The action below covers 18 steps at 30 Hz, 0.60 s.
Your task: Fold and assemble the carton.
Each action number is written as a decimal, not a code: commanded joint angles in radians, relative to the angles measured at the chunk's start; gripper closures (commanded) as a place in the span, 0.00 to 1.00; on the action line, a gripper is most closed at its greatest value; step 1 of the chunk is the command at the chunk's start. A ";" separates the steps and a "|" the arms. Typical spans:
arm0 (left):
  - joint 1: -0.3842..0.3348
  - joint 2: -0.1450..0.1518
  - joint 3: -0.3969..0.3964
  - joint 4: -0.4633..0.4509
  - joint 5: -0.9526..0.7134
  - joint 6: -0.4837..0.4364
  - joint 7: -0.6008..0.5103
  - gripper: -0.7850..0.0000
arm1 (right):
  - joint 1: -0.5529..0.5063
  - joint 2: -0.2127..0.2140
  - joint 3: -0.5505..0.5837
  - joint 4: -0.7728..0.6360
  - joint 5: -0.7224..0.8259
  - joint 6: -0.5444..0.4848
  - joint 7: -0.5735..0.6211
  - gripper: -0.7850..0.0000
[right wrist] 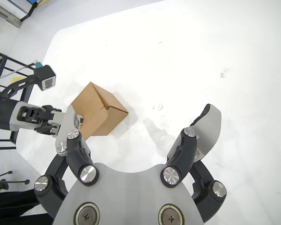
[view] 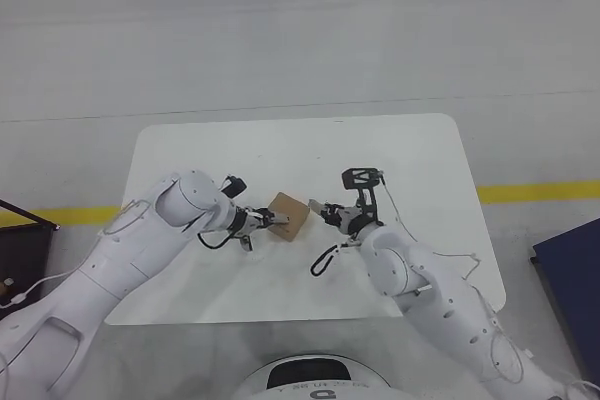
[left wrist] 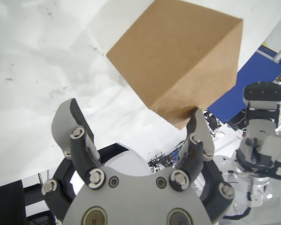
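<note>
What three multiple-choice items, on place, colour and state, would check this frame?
1. Where is the carton?
A) on the table, between left gripper and right gripper
B) on the floor
C) inside the right gripper

2. Carton colour?
A) white
B) brown
C) blue

3. Right gripper's state?
A) shut on the carton
B) open, apart from the carton
C) shut, empty

Answers:
1 A, the top view shows it on the table between both arms.
2 B, its panels are brown.
3 B, its jaws stand wide with nothing between them.
</note>
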 commanded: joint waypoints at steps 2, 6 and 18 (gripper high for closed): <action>-0.004 -0.006 0.001 0.012 -0.005 -0.006 -0.001 0.00 | 0.043 -0.018 -0.063 0.048 -0.025 0.027 0.020 0.00; 0.000 -0.007 -0.009 0.023 -0.014 -0.017 0.000 0.00 | 0.098 -0.042 -0.120 0.110 -0.045 0.062 0.041 0.00; 0.077 0.062 -0.216 0.005 -0.025 0.018 0.086 0.00 | 0.144 -0.074 -0.150 0.182 -0.075 0.084 0.098 0.00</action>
